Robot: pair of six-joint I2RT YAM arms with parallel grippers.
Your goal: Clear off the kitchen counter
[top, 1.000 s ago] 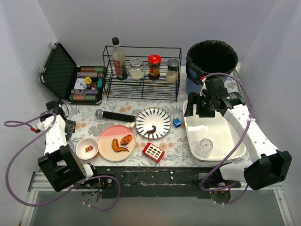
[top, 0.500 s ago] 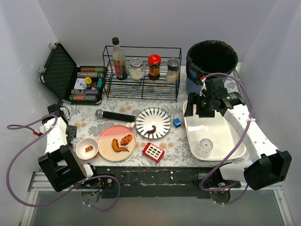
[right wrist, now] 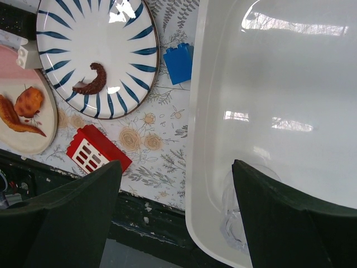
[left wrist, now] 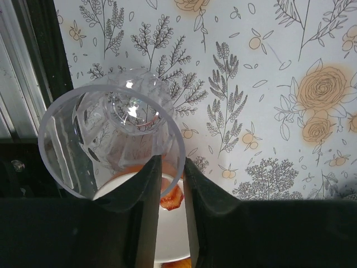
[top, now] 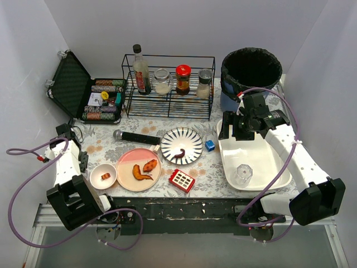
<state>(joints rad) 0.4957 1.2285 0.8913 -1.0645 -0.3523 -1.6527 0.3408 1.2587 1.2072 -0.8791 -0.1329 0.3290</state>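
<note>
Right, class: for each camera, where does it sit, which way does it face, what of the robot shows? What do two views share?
Top external: above and behind the bases, looking down on the kitchen counter; left arm and right arm show.
Left wrist: on the left arm, facing down at the counter's edge; left gripper pinches the rim of a clear glass.
Right wrist: facing down at the white tub and striped plate; right gripper open.
Shared: top and right wrist both show that plate and tub.

The white bowl [left wrist: 170,240] is in plain view beside the left hand [left wrist: 172,163]
</note>
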